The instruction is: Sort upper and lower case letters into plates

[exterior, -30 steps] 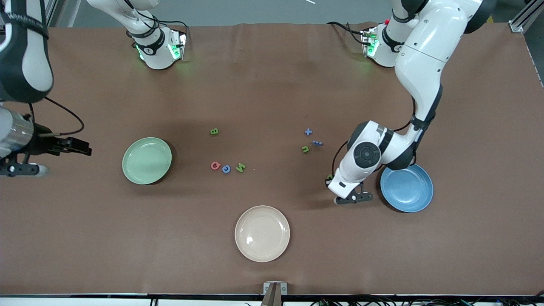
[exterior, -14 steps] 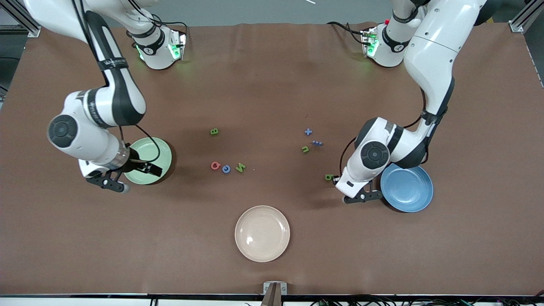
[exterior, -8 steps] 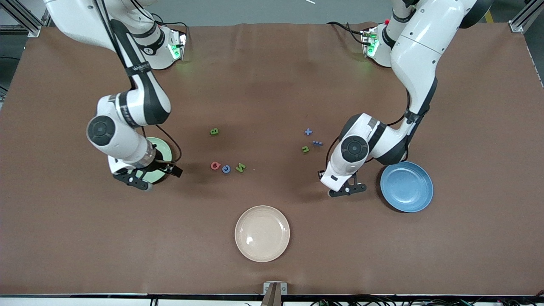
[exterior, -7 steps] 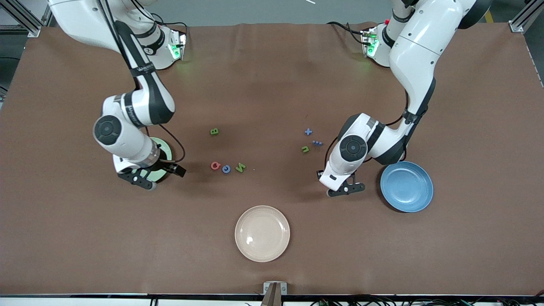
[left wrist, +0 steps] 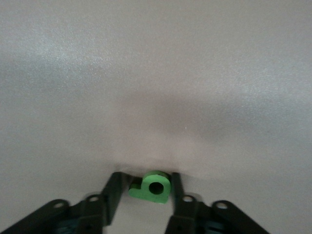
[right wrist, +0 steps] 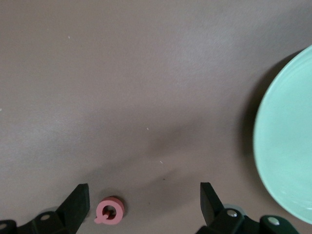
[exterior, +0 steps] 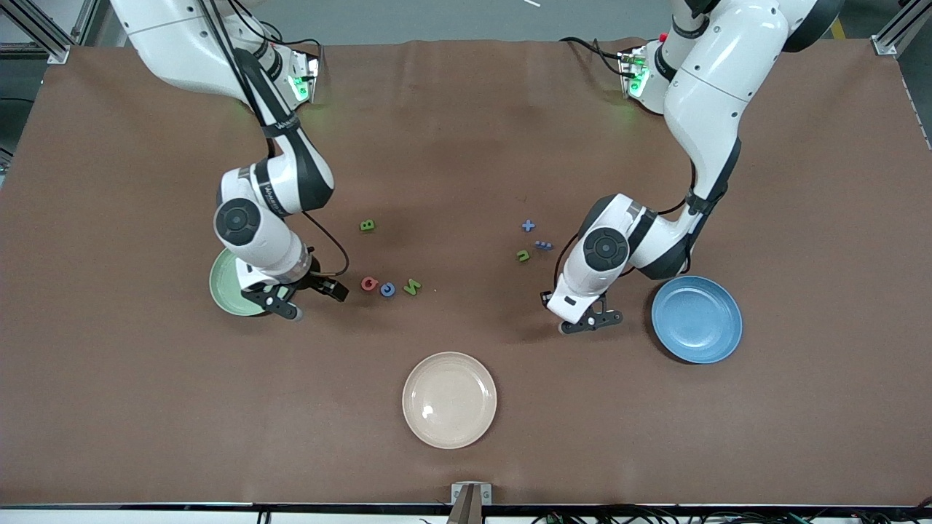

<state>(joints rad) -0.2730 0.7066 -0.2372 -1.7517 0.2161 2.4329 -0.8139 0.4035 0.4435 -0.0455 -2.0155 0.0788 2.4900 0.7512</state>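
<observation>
A big brown counter (exterior: 466, 145) fills the view, with small foam letters and three plates on it.

The cream plate (exterior: 449, 399) sits close to the front camera, and it is the landmark here. The green plate (exterior: 226, 285) lies farther from the camera than the cream plate, toward the right arm's end. The blue plate (exterior: 697, 319) also lies farther from the camera, toward the left arm's end. Both plates have nothing in them.

The right hand (exterior: 312, 297) is low over the counter, between the green plate and a short row of letters. Its fingers are spread wide and hold nothing. The red letter (right wrist: 110, 211) lies just in front of one finger tip, not touching. Next in the row come a blue letter (exterior: 387, 290) and a green N (exterior: 412, 287). A green B (exterior: 368, 225) lies alone, farther from the cream plate than the row.

The left hand (left wrist: 143, 192) is down at the counter, between the cream plate and the blue plate. Its two fingers (left wrist: 112, 194) are closing around a small green letter (left wrist: 152, 187) with a round hole.

A blue plus (exterior: 528, 225), a tiny blue piece (exterior: 542, 244) and a green u (exterior: 523, 255) lie near that arm.
</observation>
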